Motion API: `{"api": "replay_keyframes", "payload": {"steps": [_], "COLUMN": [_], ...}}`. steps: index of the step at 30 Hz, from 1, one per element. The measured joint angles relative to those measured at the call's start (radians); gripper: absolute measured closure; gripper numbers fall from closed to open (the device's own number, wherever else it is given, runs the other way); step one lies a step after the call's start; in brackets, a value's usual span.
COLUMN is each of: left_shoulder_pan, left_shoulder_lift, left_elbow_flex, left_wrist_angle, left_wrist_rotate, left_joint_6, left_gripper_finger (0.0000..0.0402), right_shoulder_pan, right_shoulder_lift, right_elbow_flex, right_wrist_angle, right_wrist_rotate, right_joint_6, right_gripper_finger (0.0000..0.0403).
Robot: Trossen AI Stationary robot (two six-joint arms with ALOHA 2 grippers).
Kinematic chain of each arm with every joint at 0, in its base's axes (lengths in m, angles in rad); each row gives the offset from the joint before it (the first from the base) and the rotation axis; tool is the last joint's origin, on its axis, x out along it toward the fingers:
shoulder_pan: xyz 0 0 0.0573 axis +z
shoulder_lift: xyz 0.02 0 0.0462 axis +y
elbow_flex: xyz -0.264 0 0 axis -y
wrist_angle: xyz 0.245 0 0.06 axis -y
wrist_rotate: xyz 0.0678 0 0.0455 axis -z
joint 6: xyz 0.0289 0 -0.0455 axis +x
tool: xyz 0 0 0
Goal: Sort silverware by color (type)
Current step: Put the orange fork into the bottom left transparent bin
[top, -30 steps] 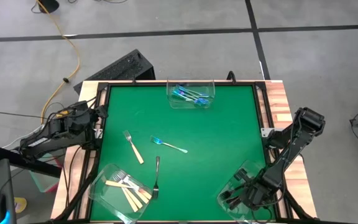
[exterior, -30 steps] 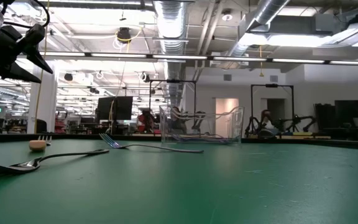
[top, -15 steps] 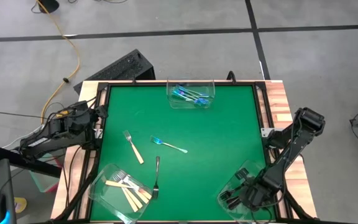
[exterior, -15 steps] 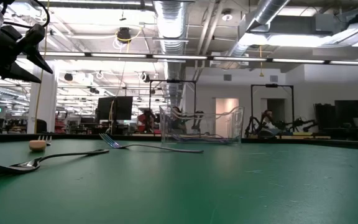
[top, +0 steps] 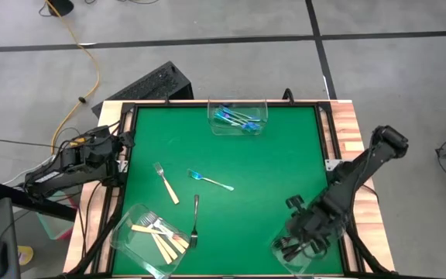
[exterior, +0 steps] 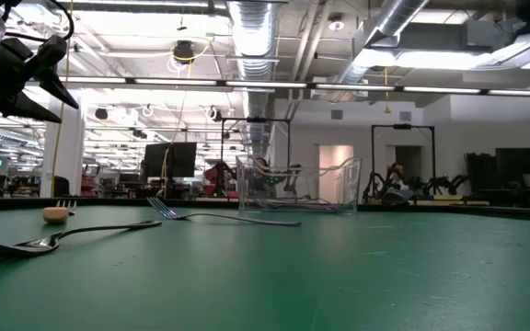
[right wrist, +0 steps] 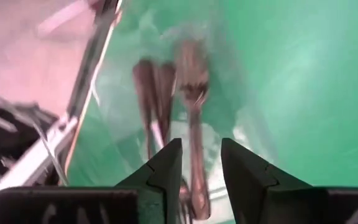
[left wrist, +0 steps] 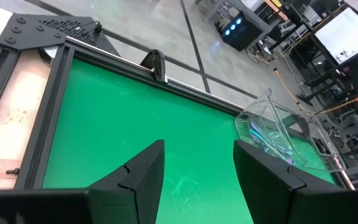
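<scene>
The dark grey forks [right wrist: 191, 106] lie in the clear tub [top: 310, 213] at the table's near right corner, right under my right gripper [top: 299, 236], whose fingers stand slightly apart with nothing between them, so I judge one more grey fork is now delivered there. The blue-handled forks [top: 235, 118] sit in their own tub [top: 238, 116] at the middle of the far edge, and the tan-handled ones [top: 157, 232] are piled in the tub [top: 147, 236] at the near left corner. Three pieces are left loose on the green table [top: 285, 155]: a tan-handled fork [top: 165, 183] left of centre, a blue-handled fork [top: 210, 180] near the middle, and a dark grey fork [top: 195, 221] just beside the tan tub's right side. So most of the sorting looks done, with one fork of each kind to go. My left gripper [left wrist: 197, 171] waits at the table's left edge, fingers partly open and empty.
</scene>
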Motion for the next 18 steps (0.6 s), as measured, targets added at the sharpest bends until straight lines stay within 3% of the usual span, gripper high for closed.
{"api": "replay_keyframes", "payload": {"steps": [12,15,18], "left_shoulder_pan": [0.0,0.0,0.0], "left_shoulder_lift": [0.0,0.0,0.0], "left_elbow_flex": [0.0,0.0,0.0], "left_wrist_angle": [0.001,0.033,0.131], "left_wrist_rotate": [0.033,0.094,0.224], "left_joint_6": [-0.01,0.042,0.168], "left_gripper_finger": [0.0226,0.0226,0.0226], "right_shoulder_pan": [-0.346,-0.42,-0.472], "right_shoulder_lift": [-0.042,-0.04,-0.04], "right_elbow_flex": [0.075,0.075,0.075], "right_wrist_angle": [0.054,0.115,0.175], "right_wrist_rotate": [0.085,0.085,0.085], "right_joint_6": [-0.081,-0.088,-0.088], "right_gripper_finger": [0.0275,0.0275,0.0275]}}
